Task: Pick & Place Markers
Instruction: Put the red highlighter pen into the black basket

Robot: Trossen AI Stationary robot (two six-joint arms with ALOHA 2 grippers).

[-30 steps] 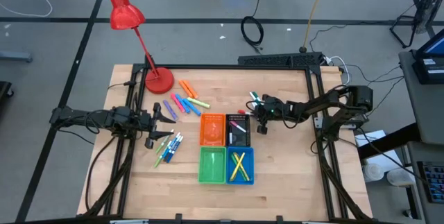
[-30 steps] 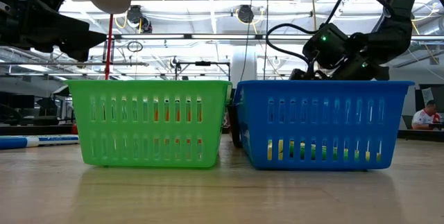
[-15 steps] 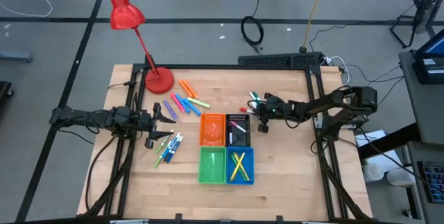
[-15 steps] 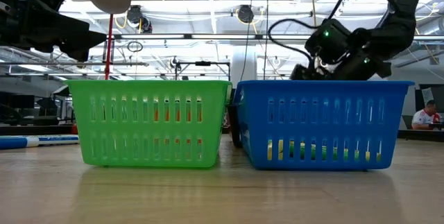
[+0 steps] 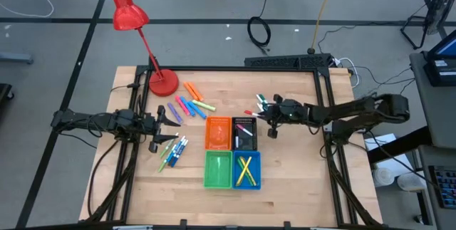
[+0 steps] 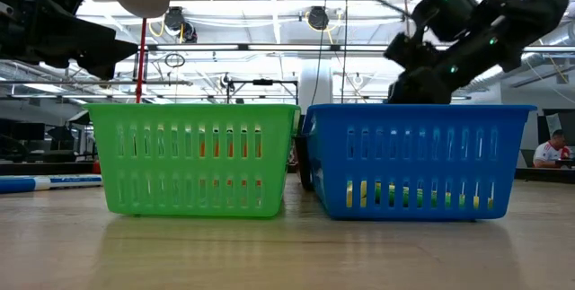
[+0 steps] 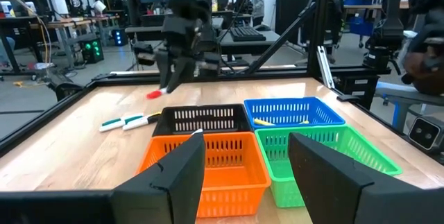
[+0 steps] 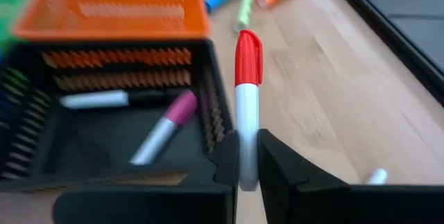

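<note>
From above, the right end effector (image 5: 268,118) sits just right of the black bin (image 5: 244,133), its arm raised above the surface (image 5: 292,166) and sloping down from the right edge; I judge the step in hand to be the carry of a picked marker toward a bin. The left end effector (image 5: 169,115) waits at the left side, beside the loose markers (image 5: 191,105) scattered near the red lamp (image 5: 135,27), with more white-bodied ones (image 5: 173,152) lying nearer. The orange bin (image 5: 219,132), green bin (image 5: 218,169) and blue bin (image 5: 246,169) complete the square block. From table height, the right arm (image 6: 467,43) angles down behind the blue bin's far rim, and its fingertips are hidden there. The left wrist view shows the left fingers (image 7: 180,175) standing apart with nothing between them, facing the bins, with the right arm hanging over the far part of the surface. The right wrist view shows the right fingers (image 8: 225,158) clenched on the white body of a red-capped marker (image 8: 247,106), which stands up from the grip beside the black bin, where a pink-capped marker (image 8: 165,128) and a black-capped marker (image 8: 104,99) already lie. The next move likely calls for shifting over the chosen bin, then letting go.
</note>
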